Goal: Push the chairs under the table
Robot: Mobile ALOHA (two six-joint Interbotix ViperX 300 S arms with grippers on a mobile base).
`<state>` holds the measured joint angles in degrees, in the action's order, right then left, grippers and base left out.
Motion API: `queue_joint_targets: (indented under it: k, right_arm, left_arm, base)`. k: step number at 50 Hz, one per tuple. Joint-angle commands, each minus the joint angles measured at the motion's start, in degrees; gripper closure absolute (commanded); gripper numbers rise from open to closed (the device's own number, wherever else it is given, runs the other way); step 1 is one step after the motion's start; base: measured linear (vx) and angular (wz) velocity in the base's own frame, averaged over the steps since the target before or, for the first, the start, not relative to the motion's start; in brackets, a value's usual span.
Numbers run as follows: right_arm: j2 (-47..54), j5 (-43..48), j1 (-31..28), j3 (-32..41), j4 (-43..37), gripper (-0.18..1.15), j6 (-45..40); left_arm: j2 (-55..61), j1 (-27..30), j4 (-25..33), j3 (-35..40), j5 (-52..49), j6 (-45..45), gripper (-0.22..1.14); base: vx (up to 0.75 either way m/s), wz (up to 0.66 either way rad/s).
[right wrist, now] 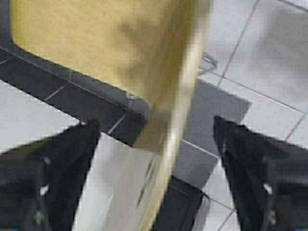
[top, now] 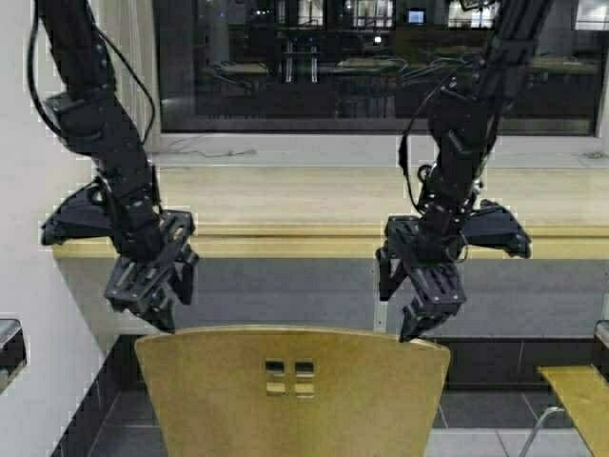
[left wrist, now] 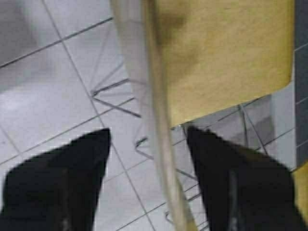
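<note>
The worktop point(top: 381, 205) was the largest thing in sight, a long pale wood counter with a thick light edge that ran across the high view below a dark window point(top: 381, 62). A white wall point(top: 24, 314) closed off its left end. Beneath it the floor point(left wrist: 43, 91) was laid in pale tiles with a band of dark tiles point(top: 495, 409) nearer the counter's base.

The nearest chair point(top: 293, 390) stood in front of the worktop, its curved tan back facing the robot and its four small square cutouts showing at the middle. Its seat point(left wrist: 226, 48) lay on the worktop side of the back, and its thin chrome legs point(left wrist: 115, 96) showed over the tiles in the left wrist view. How far the seat reached under the counter could not be told. A second tan chair point(top: 580, 395) showed only in part at the right edge of the high view.

The left claw point(top: 157, 290) hung just above the left end of the chair's top edge, its fingers point(left wrist: 57, 187) spread wide with the edge of the back between them and nothing gripped. The right claw point(top: 426, 309) hung just above the right end of the same edge, its fingers point(right wrist: 260, 178) likewise spread wide on either side of the back and closed on nothing. Whether either claw touched the wood could not be told.
</note>
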<state>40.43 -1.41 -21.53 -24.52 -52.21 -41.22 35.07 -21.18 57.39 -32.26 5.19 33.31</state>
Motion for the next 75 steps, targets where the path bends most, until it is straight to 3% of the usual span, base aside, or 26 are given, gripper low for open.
queue_joint_targets:
  k: [1,40,47,54,61,66,75]
  right_arm:
    - [0.4,0.4,0.2,2.3,-0.2,-0.05,0.2]
    - [13.6,0.2,0.4,12.1,0.2,-0.04,2.0]
    - [14.9,0.0,0.4,13.9,0.3,-0.01,3.4]
    - [15.4,-0.1,0.4,13.9,0.2,0.24,3.7]
    - [15.5,-0.4,0.4,13.8,0.2,0.7,3.7]
    - [15.6,-0.8,0.4,14.0,0.1,0.95,3.7]
    - [15.5,-1.9,0.4,14.1,0.0,0.93,3.6]
  left_arm:
    - [0.5,-0.1,0.0,2.9,0.1,0.1,0.05]
    - [15.8,0.4,0.0,16.7,0.1,0.1,0.05]
    - [16.4,0.9,0.0,17.1,0.1,0.0,0.12]
    - [16.8,1.1,-0.2,17.3,0.0,0.0,0.35]
    - [17.1,1.1,-0.2,17.9,-0.3,0.0,0.6]
    - [17.2,1.1,-0.2,18.5,-0.5,0.0,0.69]
    - [17.1,1.4,-0.2,18.5,-1.4,-0.2,0.7]
  base:
    - [0.0,0.0]
    - [0.0,0.0]
    - [0.0,0.0]
    - [0.0,0.0]
    - [0.0,0.0]
    - [0.0,-0.01]
    - [0.02,0.0]
